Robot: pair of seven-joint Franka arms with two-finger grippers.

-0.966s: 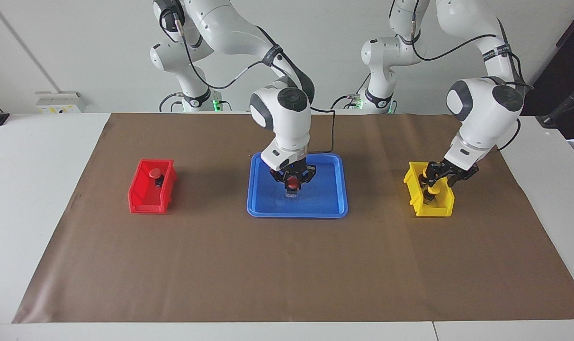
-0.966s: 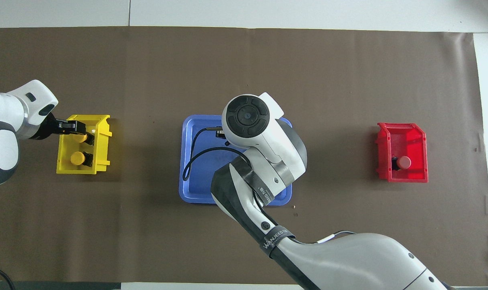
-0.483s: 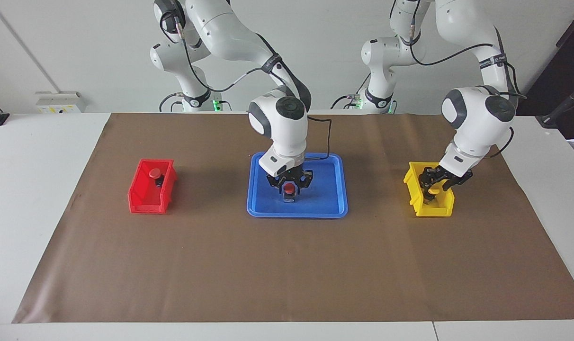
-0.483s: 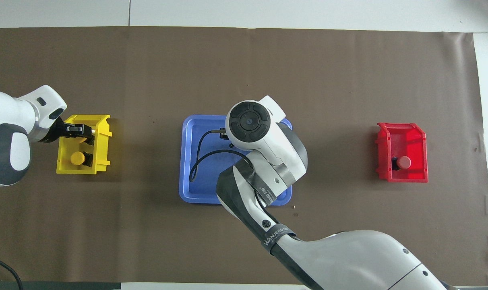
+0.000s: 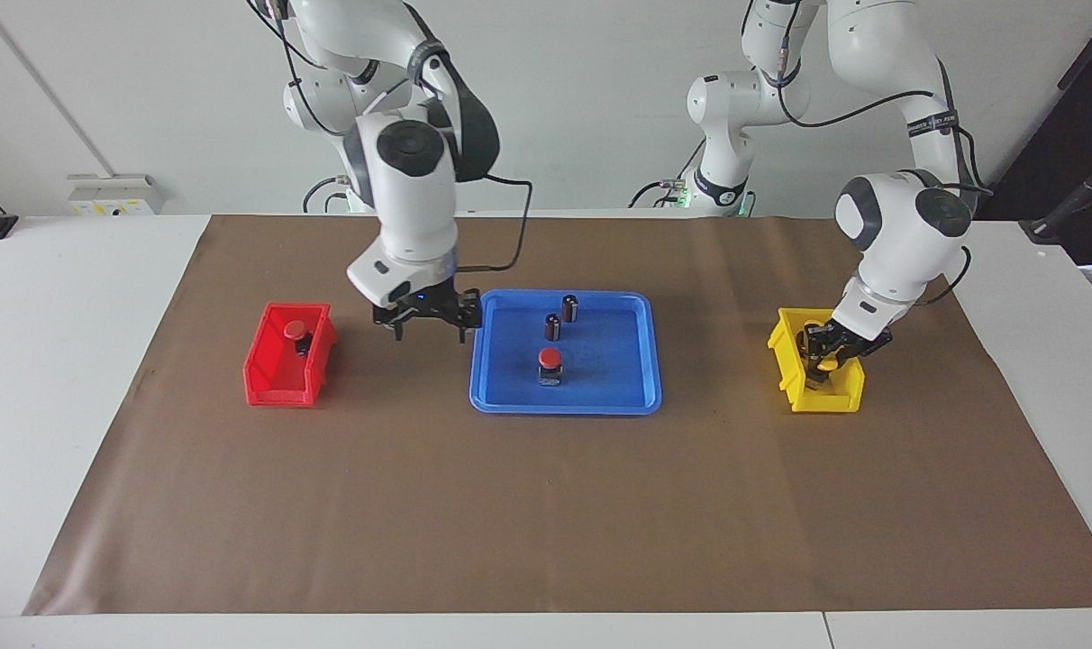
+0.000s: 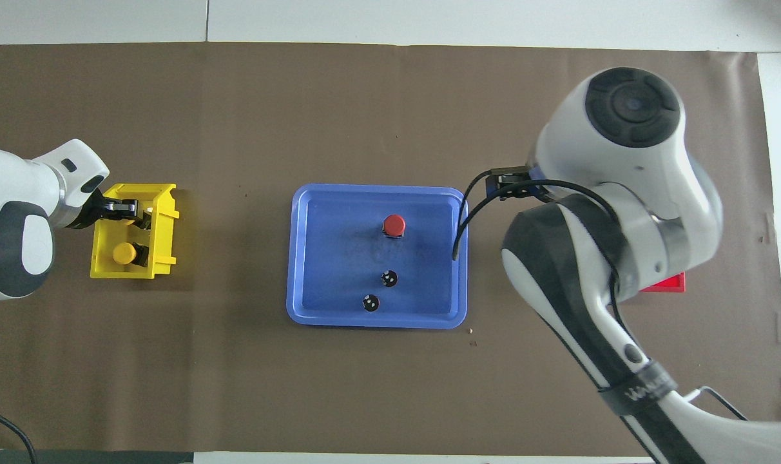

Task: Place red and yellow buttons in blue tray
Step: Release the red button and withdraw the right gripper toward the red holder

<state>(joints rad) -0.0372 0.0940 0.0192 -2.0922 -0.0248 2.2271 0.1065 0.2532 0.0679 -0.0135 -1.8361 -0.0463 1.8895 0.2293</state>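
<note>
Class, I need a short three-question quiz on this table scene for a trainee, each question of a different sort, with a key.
1. How many red-capped push buttons stand in the shallow blue plastic tray?
2. True or false: the right hand is shut on a button.
3. The left hand is down in: A) the small yellow plastic bin; B) the blue tray; C) neither.

Key: 1. One. 2. False: it is open, holding nothing. 3. A.
</note>
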